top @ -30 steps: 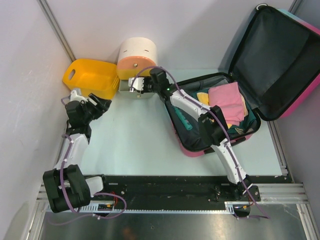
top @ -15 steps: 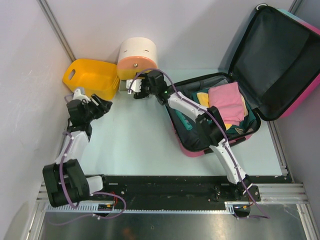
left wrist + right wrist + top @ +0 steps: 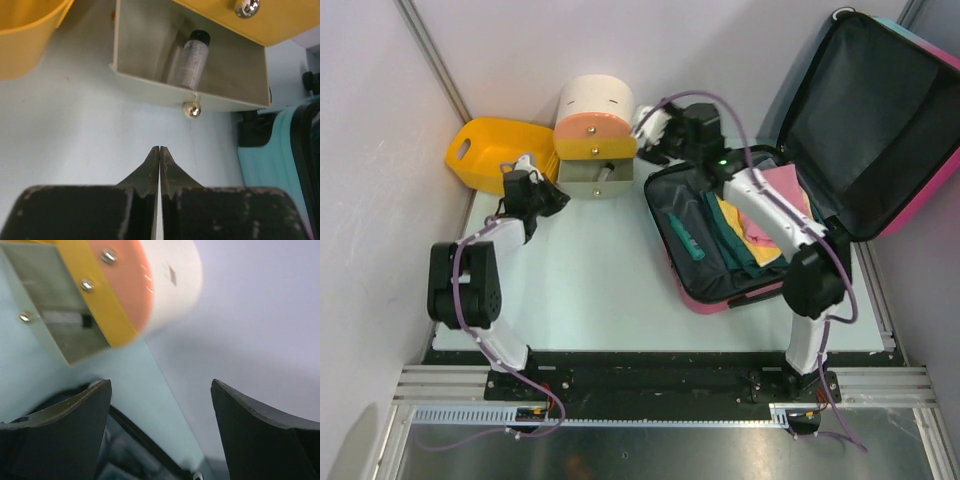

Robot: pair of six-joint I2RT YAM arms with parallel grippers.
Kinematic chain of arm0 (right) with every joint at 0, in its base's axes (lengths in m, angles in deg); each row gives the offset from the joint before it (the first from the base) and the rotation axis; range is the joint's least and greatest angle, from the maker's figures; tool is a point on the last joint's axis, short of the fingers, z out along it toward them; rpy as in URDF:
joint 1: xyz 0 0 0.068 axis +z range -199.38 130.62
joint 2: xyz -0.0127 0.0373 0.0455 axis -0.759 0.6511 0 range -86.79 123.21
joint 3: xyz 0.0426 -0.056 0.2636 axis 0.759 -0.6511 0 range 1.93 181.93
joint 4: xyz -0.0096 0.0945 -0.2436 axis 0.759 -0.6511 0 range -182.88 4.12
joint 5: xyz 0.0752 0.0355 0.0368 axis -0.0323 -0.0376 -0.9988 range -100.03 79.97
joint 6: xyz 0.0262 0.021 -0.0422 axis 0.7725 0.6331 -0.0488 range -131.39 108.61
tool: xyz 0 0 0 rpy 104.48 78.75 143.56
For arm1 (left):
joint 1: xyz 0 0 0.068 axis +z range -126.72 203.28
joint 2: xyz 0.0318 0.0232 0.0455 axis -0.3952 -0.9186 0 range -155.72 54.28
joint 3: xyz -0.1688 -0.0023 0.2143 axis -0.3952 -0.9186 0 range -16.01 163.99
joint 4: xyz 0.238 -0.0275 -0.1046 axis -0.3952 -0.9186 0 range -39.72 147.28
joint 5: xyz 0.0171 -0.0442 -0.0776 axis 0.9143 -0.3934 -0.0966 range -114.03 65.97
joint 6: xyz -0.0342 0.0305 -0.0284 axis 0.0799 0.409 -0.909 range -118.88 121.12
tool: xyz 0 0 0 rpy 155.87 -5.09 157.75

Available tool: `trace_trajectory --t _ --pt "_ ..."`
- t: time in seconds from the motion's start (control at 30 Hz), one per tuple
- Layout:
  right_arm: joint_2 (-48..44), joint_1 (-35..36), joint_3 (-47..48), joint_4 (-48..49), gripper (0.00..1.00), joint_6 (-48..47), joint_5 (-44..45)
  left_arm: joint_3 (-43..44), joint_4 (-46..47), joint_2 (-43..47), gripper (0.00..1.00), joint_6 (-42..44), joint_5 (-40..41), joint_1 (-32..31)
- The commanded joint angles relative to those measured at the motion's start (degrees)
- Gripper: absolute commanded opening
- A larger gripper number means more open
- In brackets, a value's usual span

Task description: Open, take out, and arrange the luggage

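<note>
The luggage (image 3: pixel 712 297) lies open on the right of the table, its black-lined lid (image 3: pixel 880 120) propped up behind. Folded pink, yellow and teal cloths (image 3: pixel 745 235) and a teal stick (image 3: pixel 686 237) lie inside. My right gripper (image 3: pixel 646 133) hovers open and empty beside the round drawer box, over the luggage's back left corner; in the right wrist view the right gripper (image 3: pixel 160 390) has nothing between its fingers, with the luggage's rim (image 3: pixel 135 447) below. My left gripper (image 3: pixel 552 198) is shut and empty, just left of the pulled-out drawer. The left wrist view shows the left gripper (image 3: pixel 159 149) pointing at the drawer knob (image 3: pixel 192 109).
A cream-orange-yellow round drawer box (image 3: pixel 595 110) stands at the back with its bottom drawer (image 3: pixel 598 178) pulled out. A small clear bottle (image 3: pixel 192 57) lies in the drawer. A yellow basket (image 3: pixel 490 150) sits to its left. Walls close in at the left and back.
My right gripper left the drawer front, swung right past the box to the luggage's back corner and opened wide. My left gripper closed and moved right, toward the drawer.
</note>
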Motion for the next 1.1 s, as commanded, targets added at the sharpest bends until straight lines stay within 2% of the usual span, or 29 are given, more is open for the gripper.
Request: trace_trajectory --t 0.0,0.23,0.47,0.8,1.07 --pt "-7.2 -6.27 -3.67 -6.83 0.86 7.55 3.01 6.81 5.35 -5.18 0.02 -2.07 3.66 -3.51" --pt "-15.37 -12.87 -10.0 -9.9 0.86 10.89 6.53 17.8 6.41 -16.44 0.0 -5.58 5.67 -6.42" --pt "-19.51 -14.73 -13.61 -10.44 0.87 11.95 7.67 26.15 6.5 -23.56 0.0 -8.75 8.4 -6.77" --pt "-20.21 -14.73 -15.28 -11.05 0.87 12.56 6.79 30.2 10.36 -27.52 0.13 -9.11 7.44 -6.77" --pt "-19.34 -13.68 -14.58 -12.98 0.87 11.42 6.71 32.83 11.59 -30.59 0.13 -8.67 8.93 -6.95"
